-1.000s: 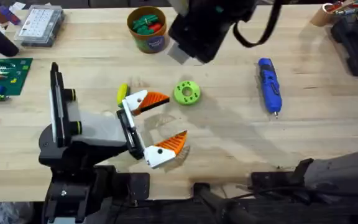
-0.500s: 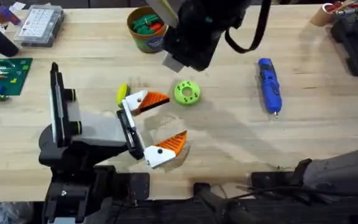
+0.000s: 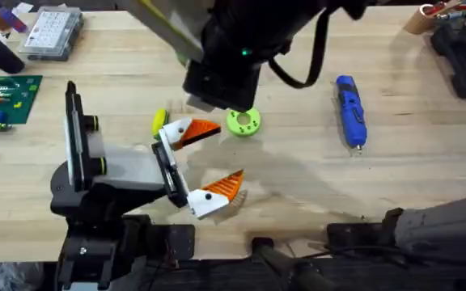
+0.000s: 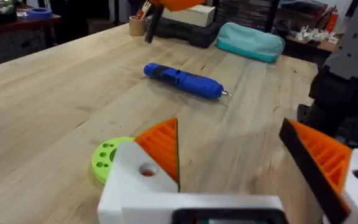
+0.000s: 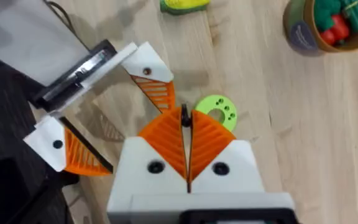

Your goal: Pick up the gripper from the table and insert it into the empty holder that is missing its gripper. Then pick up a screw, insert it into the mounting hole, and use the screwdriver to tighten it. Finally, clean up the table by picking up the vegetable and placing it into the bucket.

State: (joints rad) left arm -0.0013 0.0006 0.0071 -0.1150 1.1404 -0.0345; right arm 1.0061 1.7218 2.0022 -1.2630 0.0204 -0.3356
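Observation:
My right gripper (image 5: 185,124) hangs above the table (image 3: 298,178), shut, with a thin dark screw (image 5: 184,114) poking out between its orange pads. Just past its tips lies a green disc (image 5: 218,111) with small holes. My left gripper (image 3: 217,158) is held up in the air beside the disc (image 3: 243,121), open, with nothing between its fingers. The blue screwdriver (image 3: 350,109) lies to the right. A yellow vegetable (image 3: 158,121) lies beside the left gripper. The orange-brown bucket (image 5: 328,25) holds green and red pieces.
The right arm (image 3: 241,48) looms large and dark over the table's far middle. A clear compartment box (image 3: 51,32) and a green board (image 3: 2,97) sit at the far left. A teal pouch (image 4: 250,40) and dark cases stand at the right edge.
The right arm has swung left and toward the front, passing over the bucket and closing in on the green disc. The left arm and the table objects have stayed put.

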